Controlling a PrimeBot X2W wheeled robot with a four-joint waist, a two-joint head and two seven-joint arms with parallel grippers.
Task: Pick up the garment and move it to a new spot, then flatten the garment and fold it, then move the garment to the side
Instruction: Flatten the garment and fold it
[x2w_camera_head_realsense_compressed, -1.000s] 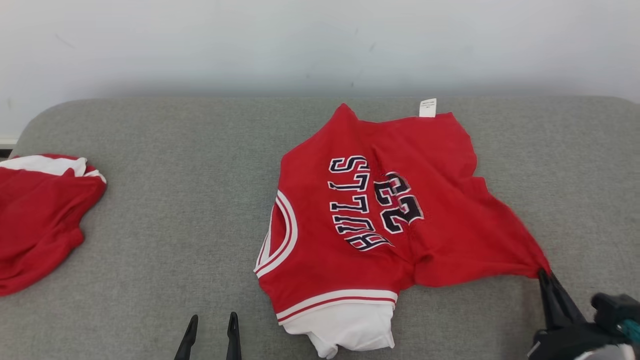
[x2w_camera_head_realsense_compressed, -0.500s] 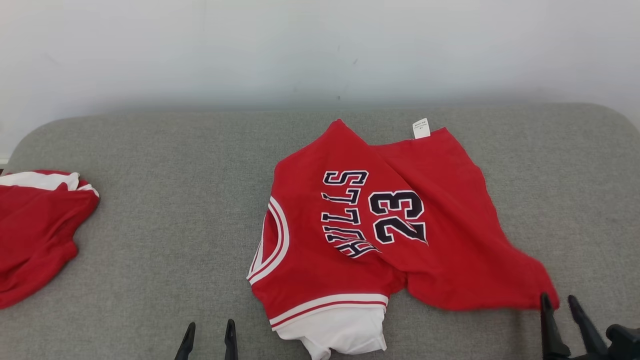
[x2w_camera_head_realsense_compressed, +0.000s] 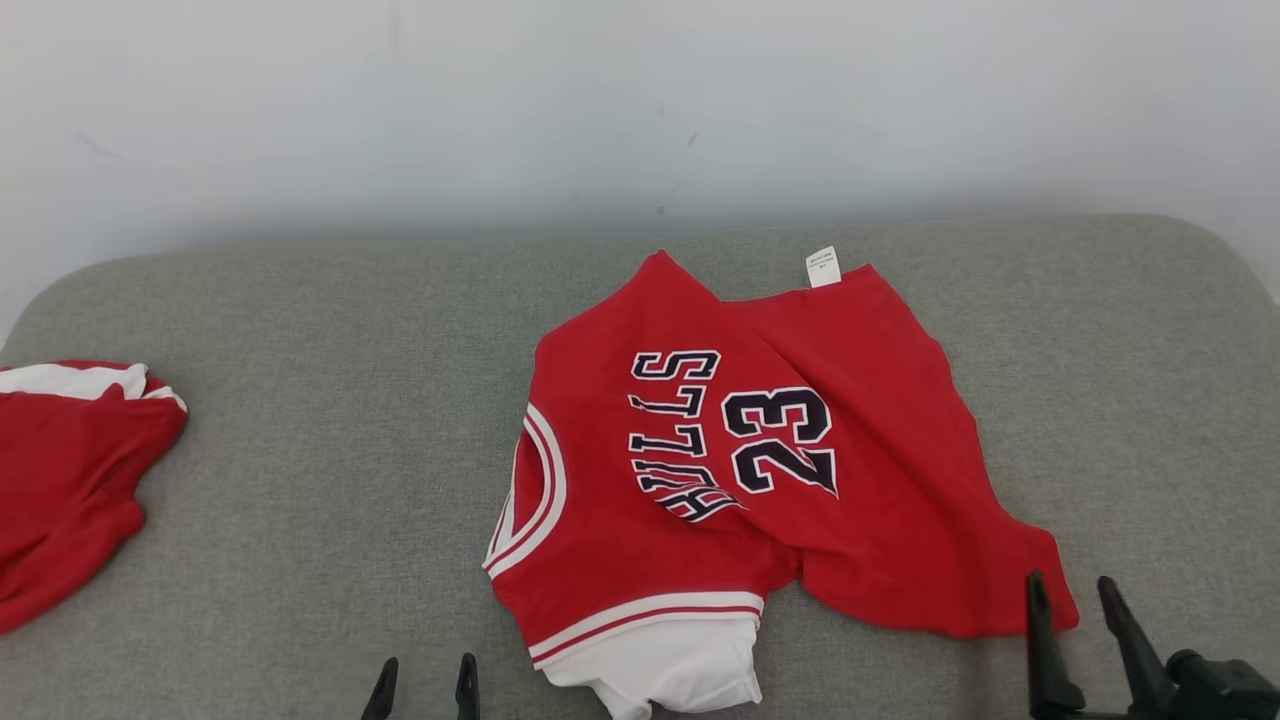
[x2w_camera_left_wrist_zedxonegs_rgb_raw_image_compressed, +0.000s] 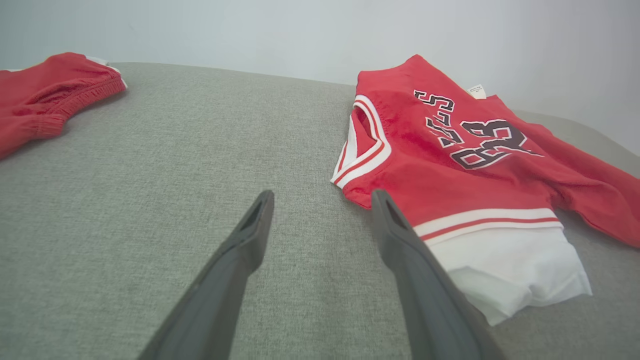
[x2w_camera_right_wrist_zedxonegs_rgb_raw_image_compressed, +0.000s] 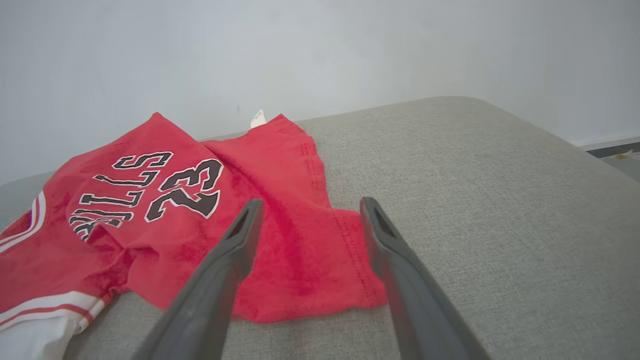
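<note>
Head view: garment (x2w_camera_head_realsense_compressed: 740, 470) long axis left-right, hem corner just beside right jaws, nearer arm. Both jaws wide, empty.

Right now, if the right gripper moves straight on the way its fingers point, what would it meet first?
Probably the red jersey: its near corner lies between the right gripper's open fingers. Height above the cloth is unclear.

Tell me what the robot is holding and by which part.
Nothing is held: both the left gripper and right gripper are open, the red jersey lying free.
</note>
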